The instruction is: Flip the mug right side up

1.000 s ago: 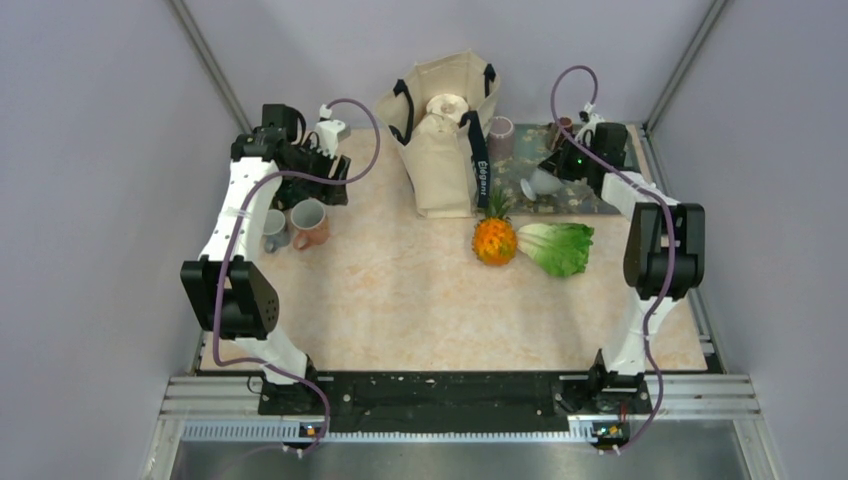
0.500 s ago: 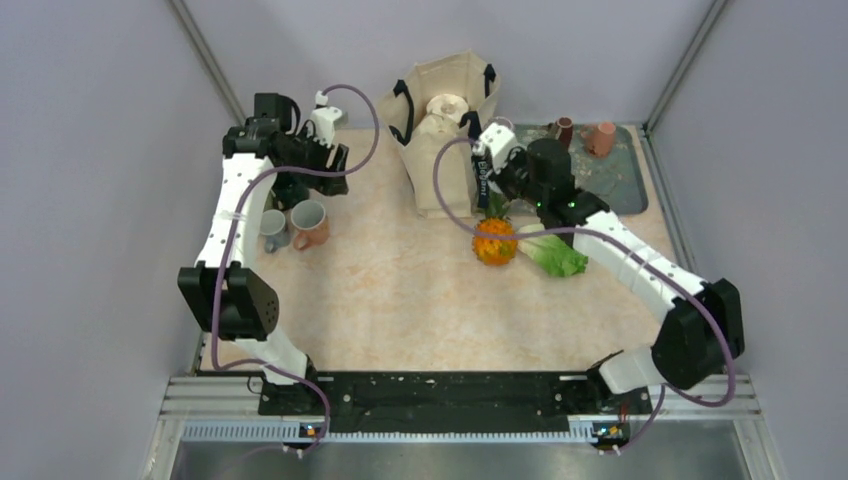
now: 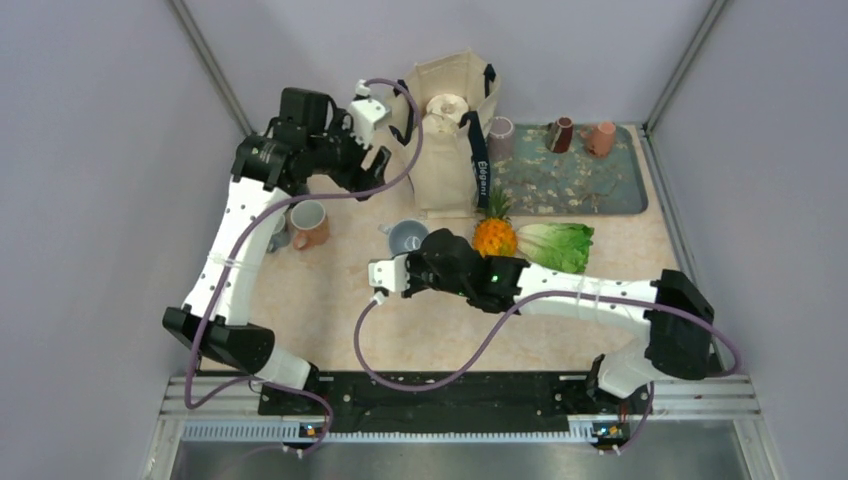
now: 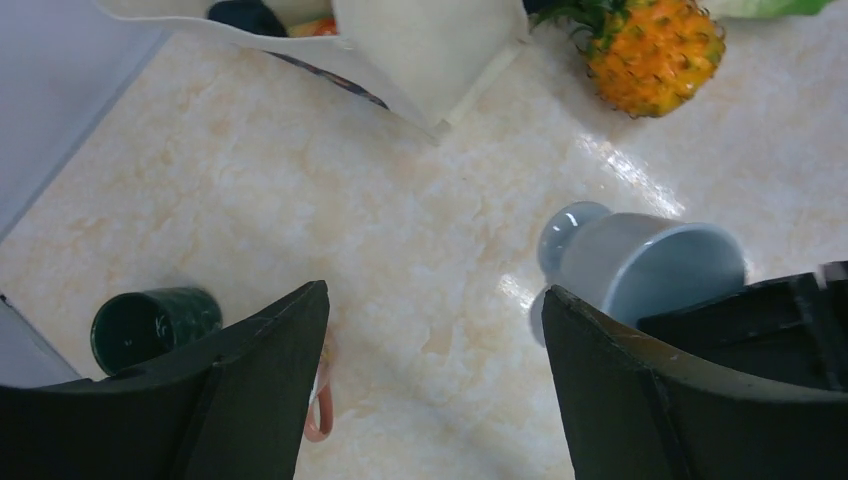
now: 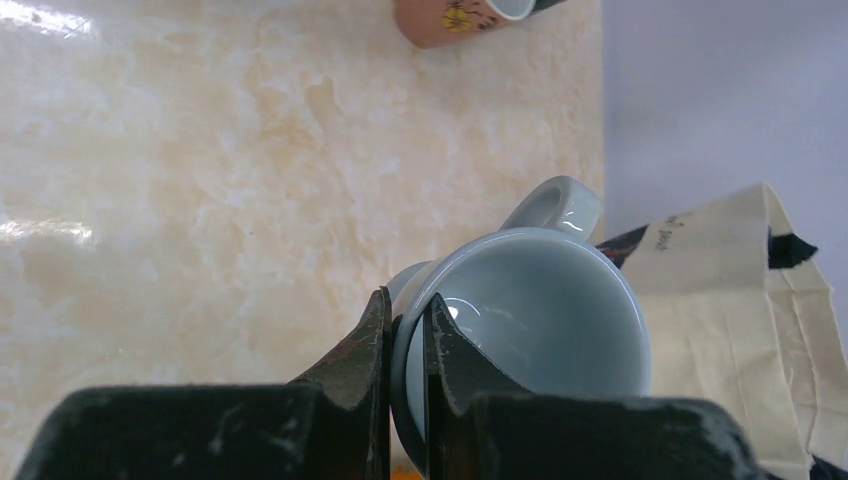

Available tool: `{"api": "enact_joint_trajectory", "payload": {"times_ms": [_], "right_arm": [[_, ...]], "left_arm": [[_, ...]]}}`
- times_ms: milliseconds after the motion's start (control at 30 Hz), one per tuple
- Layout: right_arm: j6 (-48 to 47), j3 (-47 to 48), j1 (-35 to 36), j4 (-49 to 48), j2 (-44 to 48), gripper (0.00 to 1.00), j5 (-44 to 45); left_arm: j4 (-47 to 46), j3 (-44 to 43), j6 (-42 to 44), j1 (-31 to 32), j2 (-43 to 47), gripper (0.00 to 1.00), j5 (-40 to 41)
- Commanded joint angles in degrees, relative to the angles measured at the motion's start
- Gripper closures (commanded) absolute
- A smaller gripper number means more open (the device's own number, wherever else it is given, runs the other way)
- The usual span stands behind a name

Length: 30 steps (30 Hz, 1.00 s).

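Now the right claw (image 5: 405,320), gripping the mug (image 5: 540,320), has left the tray (image 3: 620,195); left claw (image 4: 435,310) gapes wider.

Mug (image 3: 408,237) in right end effector (image 5: 405,318), now near pineapple (image 3: 494,240).

A robotics lab test cell — plain grey walls (image 3: 90,180), aluminium framing rails (image 3: 450,434) and two arms (image 3: 232,240) bolted to a marble-patterned table (image 3: 320,290), with staged props on it: tote bag (image 3: 445,150), pineapple (image 3: 494,240), lettuce (image 3: 558,247), patterned tray (image 3: 590,190).

The pale blue mug (image 3: 408,237) was mouth-up near the middle of the desk (image 3: 330,290), its rim pinched by the right end effector (image 5: 405,310), handle opposite.
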<state>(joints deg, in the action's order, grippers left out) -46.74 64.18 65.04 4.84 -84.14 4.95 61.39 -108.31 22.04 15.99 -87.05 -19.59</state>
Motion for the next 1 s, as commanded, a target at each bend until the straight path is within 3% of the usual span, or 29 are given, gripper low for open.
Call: {"api": "enact_joint_trajectory", "payload": {"times_ms": [0, 233, 467, 533, 600, 700, 733, 933, 967], "right_arm": [[-5.3, 5.1, 2.4, -5.5, -2.6, 1.0, 3.8], [-5.2, 6.7, 3.0, -5.0, -4.3, 1.0, 2.5], [-2.8, 7.0, 3.0, -5.5, -5.0, 1.0, -0.8], [-2.0, 7.0, 3.0, -6.0, -5.0, 1.0, -1.0], [-1.6, 6.8, 3.0, -6.3, -5.0, 1.0, -0.6], [-1.2, 6.3, 3.0, -6.6, -4.9, 1.0, -0.1], [-1.1, 6.0, 3.0, -6.9, -5.0, 1.0, 0.1], [0.5, 4.9, 3.0, -8.5, -4.8, 1.0, 2.7], [0.7, 4.7, 3.0, -8.5, -4.4, 0.9, 3.2]], "left_arm": [[-0.6, 5.1, 0.8, 6.5, 2.2, 0.16, 5.9], [-1.0, 14.5, 6.4, 12.8, 2.5, 0.19, 10.3], [-11.0, 21.3, 5.0, 14.5, 1.7, 0.24, 14.7], [-13.6, 23.2, 4.7, 14.5, 1.6, 0.35, 15.1], [-14.1, 24.0, 4.8, 14.6, 1.1, 0.52, 15.5], [-12.0, 23.4, 4.4, 14.6, 0.2, 0.93, 15.7], [-11.5, 23.5, 4.1, 14.5, 0.1, 1.0, 15.8], [-13.0, 26.1, 2.0, 14.3, 0.6, 1.0, 18.3], [-13.1, 26.1, 1.8, 14.1, 0.5, 1.0, 18.9]]}}
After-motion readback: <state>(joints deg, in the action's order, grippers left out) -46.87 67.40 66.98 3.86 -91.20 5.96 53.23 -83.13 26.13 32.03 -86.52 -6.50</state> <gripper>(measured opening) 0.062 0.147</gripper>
